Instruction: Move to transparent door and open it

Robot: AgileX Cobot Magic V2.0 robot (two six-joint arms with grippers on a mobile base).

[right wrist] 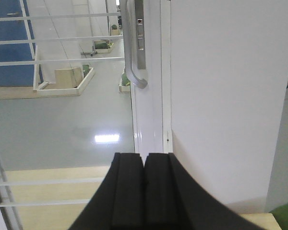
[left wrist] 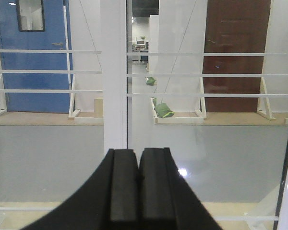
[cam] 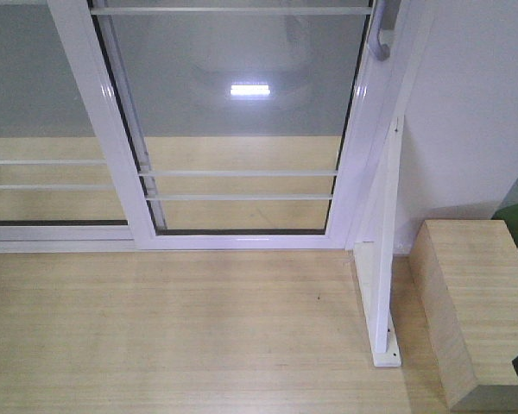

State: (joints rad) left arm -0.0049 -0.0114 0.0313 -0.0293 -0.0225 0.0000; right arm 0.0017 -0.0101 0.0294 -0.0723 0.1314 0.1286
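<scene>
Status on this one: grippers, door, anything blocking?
Left gripper shut, empty; right gripper shut, empty. Transparent door closed, handle untouched ahead of right gripper. Nothing blocking it.

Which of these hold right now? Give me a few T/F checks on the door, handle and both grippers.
1. The right gripper is shut and holds nothing. True.
2. The right gripper is clamped on the handle. False: the handle sits ahead of it and higher up, untouched.
3. The transparent door is slid well away from the white wall. False: its handle stile sits against the jamb beside that wall, so it looks closed.
4. The left gripper is shut, pointing at the glass. True.
5. A wooden block stands on the floor to the right of the door. True.
</scene>
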